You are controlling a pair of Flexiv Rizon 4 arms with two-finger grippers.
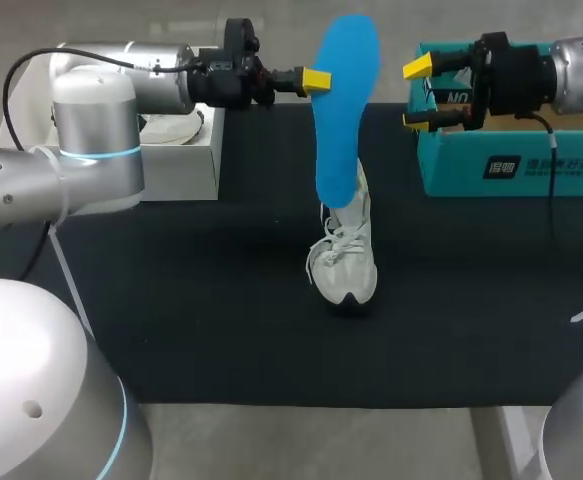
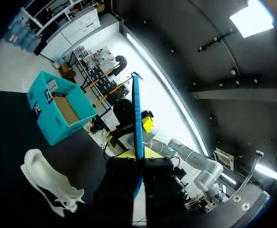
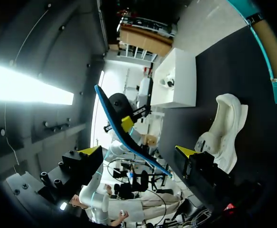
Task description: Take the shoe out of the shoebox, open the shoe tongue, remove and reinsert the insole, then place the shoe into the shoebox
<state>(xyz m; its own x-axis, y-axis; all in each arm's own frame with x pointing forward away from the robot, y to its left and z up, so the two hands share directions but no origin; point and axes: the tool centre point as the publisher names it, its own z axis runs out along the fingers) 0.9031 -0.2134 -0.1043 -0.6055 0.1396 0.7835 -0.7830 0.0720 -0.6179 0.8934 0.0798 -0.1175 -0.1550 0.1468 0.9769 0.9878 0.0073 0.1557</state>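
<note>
The left gripper (image 1: pixel 316 80) clamps the flat, foot-shaped blue insole (image 1: pixel 343 100) above the white laced shoe (image 1: pixel 346 265) at the middle of the dark tabletop (image 1: pixel 221 300). The right gripper (image 1: pixel 417 94) has its fingers apart beside the teal cardboard shoebox (image 1: pixel 511 170) at the far right corner.

The left arm (image 1: pixel 91 150) and right arm (image 1: pixel 581 58) share rounded silver-grey casings, light-blue joint rings, black wrist blocks, thin black cables and bright yellow fingertips (image 1: pixel 317 81).

Robotics lab: left arm (image 1: pixel 91 150), right arm (image 1: pixel 581 60), black-matted table (image 1: pixel 191 300).
</note>
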